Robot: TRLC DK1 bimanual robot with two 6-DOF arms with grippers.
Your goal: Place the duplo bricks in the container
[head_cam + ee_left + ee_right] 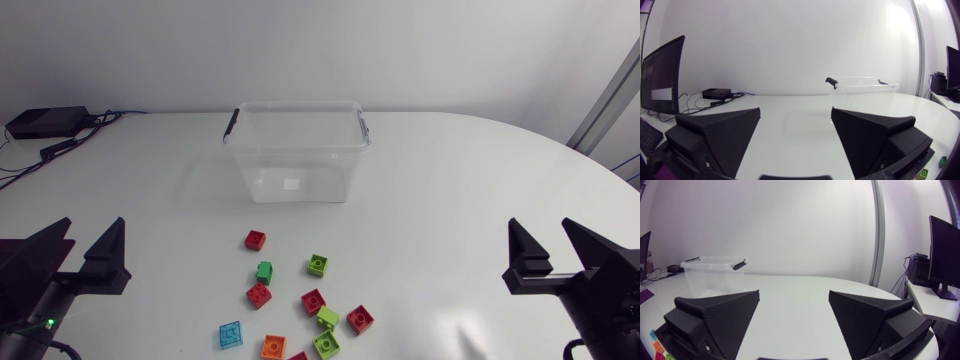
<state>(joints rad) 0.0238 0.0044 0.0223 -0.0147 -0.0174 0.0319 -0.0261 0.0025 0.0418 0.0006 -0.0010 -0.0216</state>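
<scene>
A clear plastic container (296, 153) with black latches stands at the back middle of the table, and it looks empty. Several duplo bricks lie in front of it: a red brick (255, 240), green bricks (317, 264), a blue brick (231, 334), an orange brick (273, 347) and others. My left gripper (85, 252) rests open at the front left, far from the bricks. My right gripper (548, 246) rests open at the front right. The container (863, 88) shows ahead of the left gripper (796, 131). Ahead and to one side of the right gripper (794, 311) is the container (713, 271) too.
A black box with cables (47, 122) sits at the table's back left corner. Bare white tabletop (470, 190) lies between each gripper and the container.
</scene>
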